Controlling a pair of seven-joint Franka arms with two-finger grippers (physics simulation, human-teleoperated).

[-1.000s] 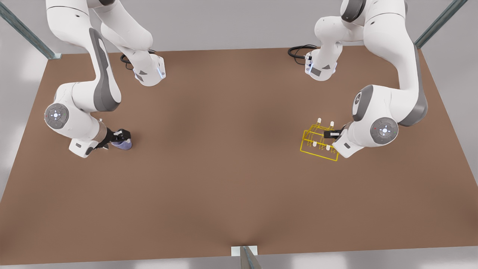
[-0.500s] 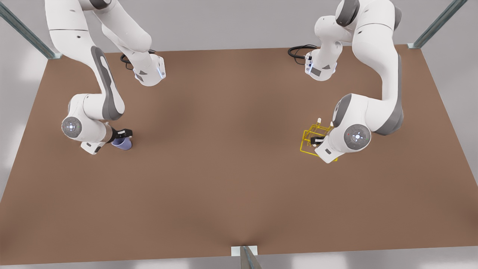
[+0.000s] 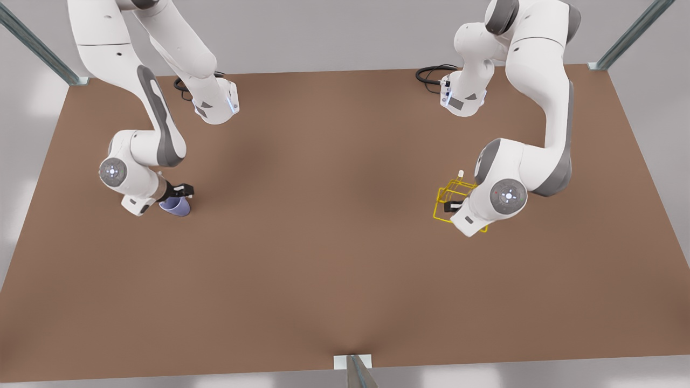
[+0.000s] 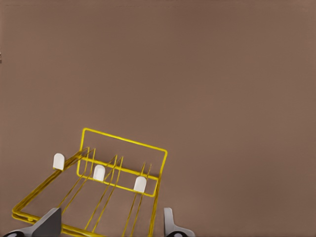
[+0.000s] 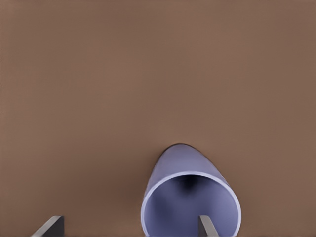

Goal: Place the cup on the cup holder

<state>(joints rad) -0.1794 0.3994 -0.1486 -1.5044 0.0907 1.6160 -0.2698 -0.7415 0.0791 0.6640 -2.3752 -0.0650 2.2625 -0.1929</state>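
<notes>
On the front view's left side of the brown bench [image 3: 334, 258], I see the cup [image 3: 177, 206] standing upright, its open mouth facing up. My right gripper [image 3: 180, 193] sits low right at the cup; its fingers [image 5: 206, 226] stand wide apart, one tip reaching just inside the rim, the other off to the side over bare bench, and they clamp nothing. From the wrist the cup [image 5: 190, 195] is lavender-blue and smooth, with its tapered base pointing away.

Over on the front view's right, well apart from the cup, the cup holder [image 3: 445, 202] rests on the bench, partly covered by my left arm's wrist. My left gripper [image 3: 452, 205] hovers at the rack's near edge. From that wrist I see the cup holder [image 4: 123, 158] with three white-tipped pegs, and the spread fingers [image 4: 49, 223] straddling one end of the yellow frame without closing on the wire.
</notes>
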